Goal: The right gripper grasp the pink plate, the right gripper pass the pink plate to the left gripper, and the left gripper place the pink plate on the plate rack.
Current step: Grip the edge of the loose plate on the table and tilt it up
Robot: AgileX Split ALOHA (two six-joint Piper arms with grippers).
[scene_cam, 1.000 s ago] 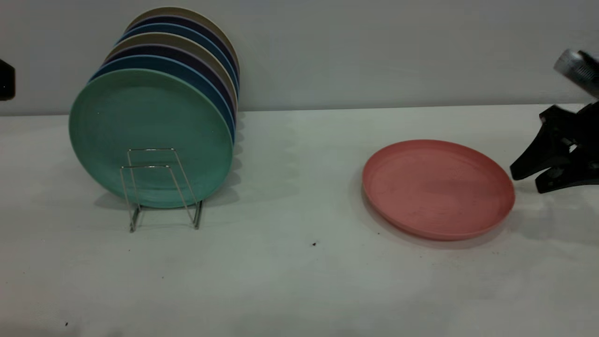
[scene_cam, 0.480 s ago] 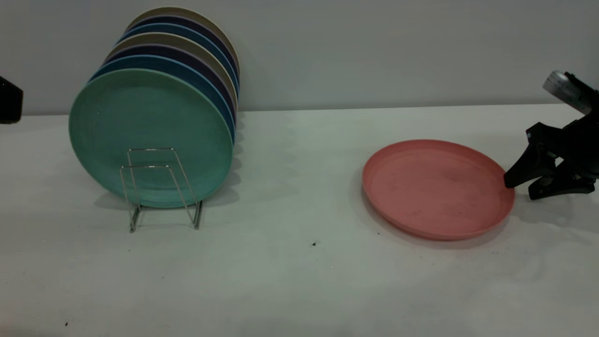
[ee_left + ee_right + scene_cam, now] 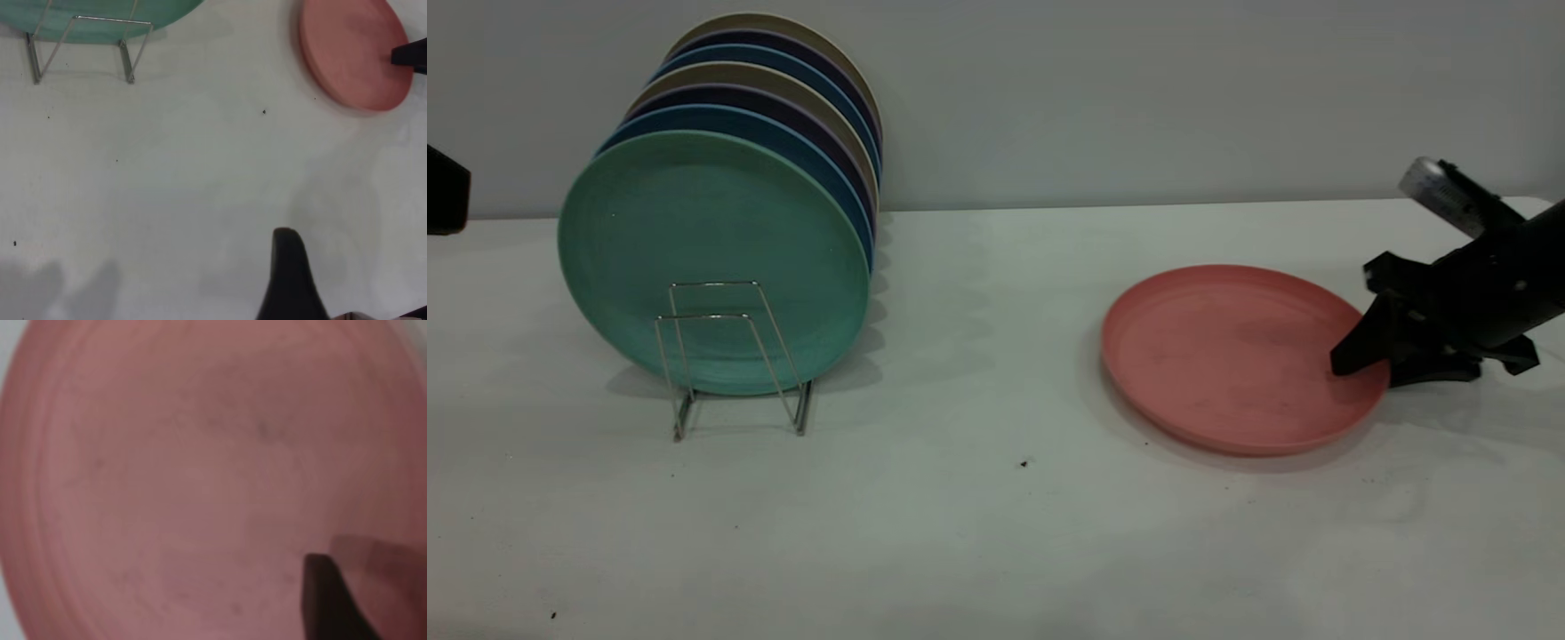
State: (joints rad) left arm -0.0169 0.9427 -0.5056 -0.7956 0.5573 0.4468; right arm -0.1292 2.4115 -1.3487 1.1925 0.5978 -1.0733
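The right gripper (image 3: 1362, 372) sat at the right rim of the pink plate (image 3: 1232, 356), its jaws spread, the upper finger lying over the rim on the plate's inside and the lower one outside at worktop (image 3: 996, 516) level; we could not tell whether it had closed on the rim. The plate lay flat on the right half of the worktop, well apart from the plate rack (image 3: 734, 356) on the left, with a broad bare stretch of worktop between them and more open surface in front. We saw a green plate (image 3: 711, 258) standing upright in the rack with a row of blue, purple and beige plates (image 3: 783, 107) behind it, and two free wire loops in front. The left gripper (image 3: 445, 188) showed only as a dark shape at the left edge of the exterior view; its wrist view showed one finger (image 3: 290, 280), so we cannot tell its opening. The right wrist view showed what the others did not: faint dark smudges across the plate's floor (image 3: 200, 473) and one fingertip (image 3: 327, 597) over it.
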